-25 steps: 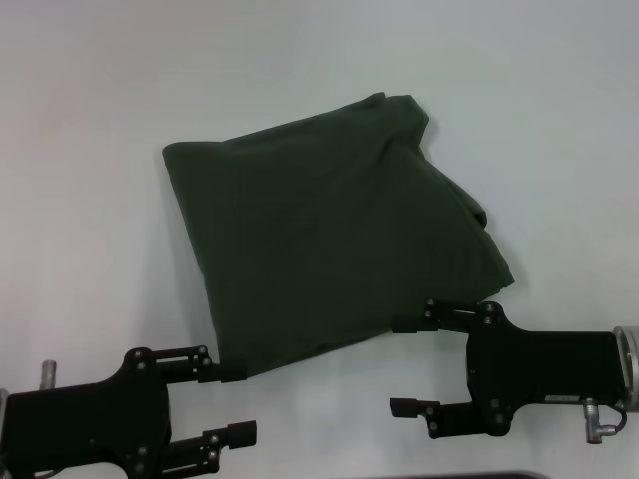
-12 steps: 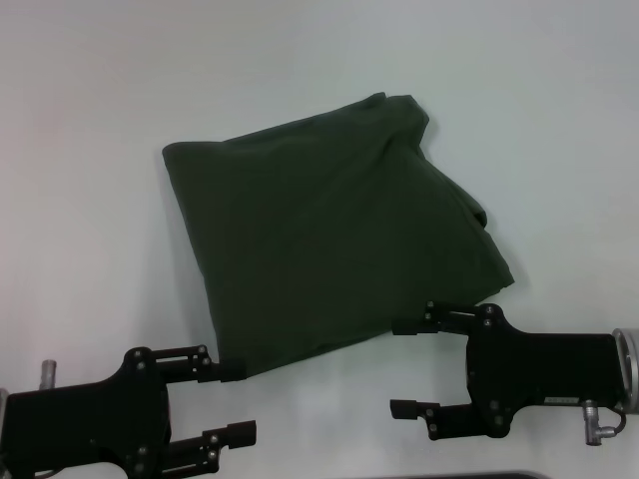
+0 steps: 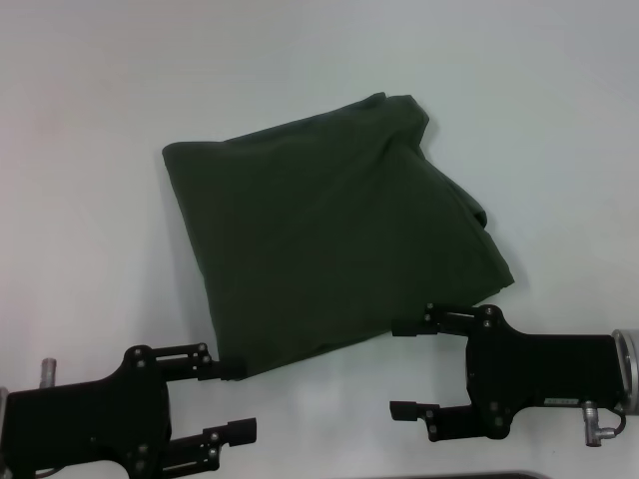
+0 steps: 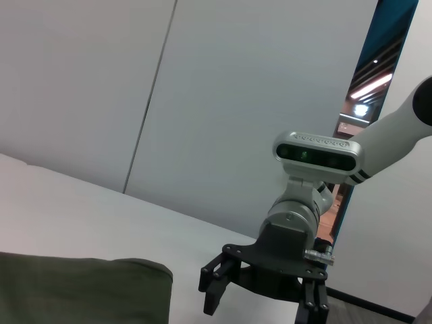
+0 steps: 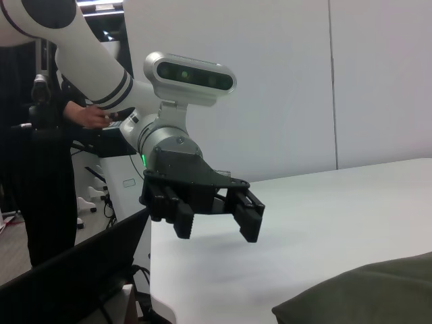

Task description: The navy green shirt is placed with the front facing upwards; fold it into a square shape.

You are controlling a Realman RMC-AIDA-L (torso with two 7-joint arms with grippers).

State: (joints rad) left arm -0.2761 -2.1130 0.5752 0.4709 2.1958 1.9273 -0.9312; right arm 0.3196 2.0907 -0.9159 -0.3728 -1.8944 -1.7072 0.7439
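the navy green shirt (image 3: 329,235) lies folded into a rough, skewed square near the middle of the white table (image 3: 90,120), plain side up. the left tool (image 3: 238,399) sits at the table's near edge by the shirt's near left corner, fingers apart. the right tool (image 3: 404,369) is beside the near right corner, fingers apart, holding nothing.
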